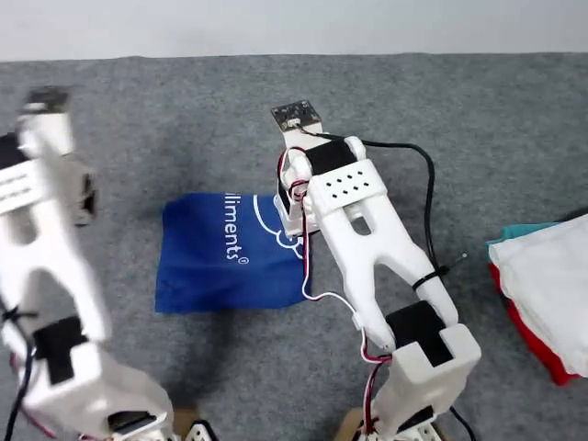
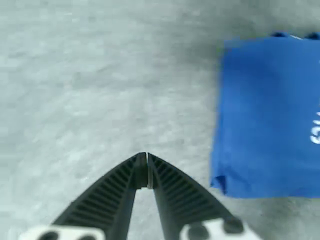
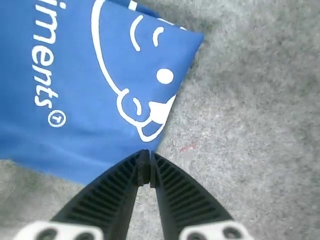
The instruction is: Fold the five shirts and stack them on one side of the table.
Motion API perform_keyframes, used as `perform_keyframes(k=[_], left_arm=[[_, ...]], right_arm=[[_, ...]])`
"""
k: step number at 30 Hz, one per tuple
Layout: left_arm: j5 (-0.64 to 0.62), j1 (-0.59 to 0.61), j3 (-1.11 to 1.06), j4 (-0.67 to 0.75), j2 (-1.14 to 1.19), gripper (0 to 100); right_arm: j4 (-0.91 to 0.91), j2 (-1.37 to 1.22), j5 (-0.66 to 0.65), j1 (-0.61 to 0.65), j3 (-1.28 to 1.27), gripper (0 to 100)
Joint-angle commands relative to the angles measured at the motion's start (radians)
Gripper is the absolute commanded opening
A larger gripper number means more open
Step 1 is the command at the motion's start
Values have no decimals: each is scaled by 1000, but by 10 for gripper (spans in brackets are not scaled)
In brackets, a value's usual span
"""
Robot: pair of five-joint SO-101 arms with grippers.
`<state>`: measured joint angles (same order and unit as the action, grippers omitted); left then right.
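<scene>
Right end effector (image 3: 145, 167) is seen clenched with nothing in it, its tips poised at the printed edge of the blue shirt (image 3: 75, 85); whether the cloth is touched cannot be told. Left end effector (image 2: 146, 170) is likewise closed and empty, held over bare grey tabletop (image 2: 75, 75) just beside that shirt's opposite edge.

In the high view the blue shirt (image 1: 225, 253) is found lying flat as a neat rectangle in the middle of the tabletop, so its folding is judged done, or very nearly. Over on the right arm's side a stack of folded shirts (image 1: 551, 276) is spotted at the edge: white on top, red beneath, a sliver of teal behind. The full count cannot be made out. The blue shirt lies well apart from that stack, so carrying it across is judged to be left.
</scene>
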<state>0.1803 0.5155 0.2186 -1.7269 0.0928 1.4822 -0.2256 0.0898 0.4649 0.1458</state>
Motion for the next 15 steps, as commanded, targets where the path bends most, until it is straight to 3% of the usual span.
perform_keyframes(k=[1, 4, 9, 15], left_arm=[[0, 120, -33, -28, -163, 12], [52, 192, -117, -28, -267, 12], [110, 269, -259, -26, -362, 12], [114, 298, -282, -26, -370, 12]], right_arm=[[-19, -15, 43, -2, 14, 13], [-15, -44, 164, -1, 43, 65], [-7, -76, 284, 16, 95, 257], [-25, -171, 351, 64, 180, 294]])
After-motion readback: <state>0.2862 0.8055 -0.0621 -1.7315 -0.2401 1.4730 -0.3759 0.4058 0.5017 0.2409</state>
